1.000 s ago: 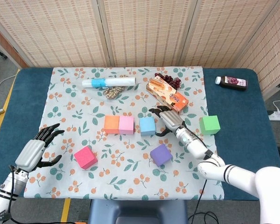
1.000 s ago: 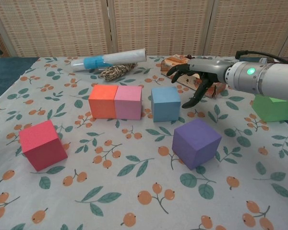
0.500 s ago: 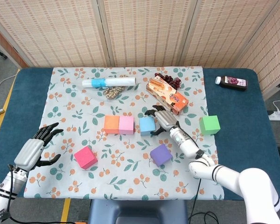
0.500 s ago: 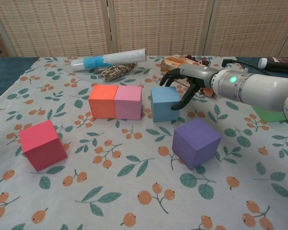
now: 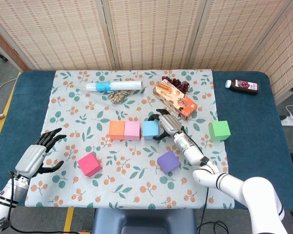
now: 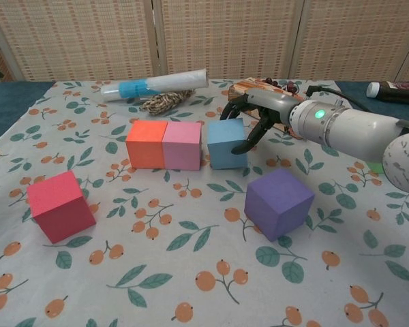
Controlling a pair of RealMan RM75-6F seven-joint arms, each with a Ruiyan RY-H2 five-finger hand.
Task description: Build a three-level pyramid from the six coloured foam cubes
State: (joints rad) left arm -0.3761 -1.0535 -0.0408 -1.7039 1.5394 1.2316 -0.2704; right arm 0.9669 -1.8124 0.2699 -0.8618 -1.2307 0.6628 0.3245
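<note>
Foam blue cube (image 6: 225,143) square-edged, matte; right hand (image 6: 253,117) fingers touching it.

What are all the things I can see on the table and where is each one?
Orange foam cube: one, left end of the middle row, touching the pink one.
Pink foam cube: one, middle of the row.
Light blue foam cube: one, right end of the row.
Magenta foam cube: one, front left.
Purple foam cube: one, front, right of centre.
Green foam cube: one, far right, on the cloth's edge.
White roll with a blue band: one, at the back.
Coil of rope: one, tan, below the roll.
Orange snack box: one, back right.
Dark bottle: one, lying on the blue table.
Left hand: front left, holding nothing.
Right hand: touching the blue cube.
</note>
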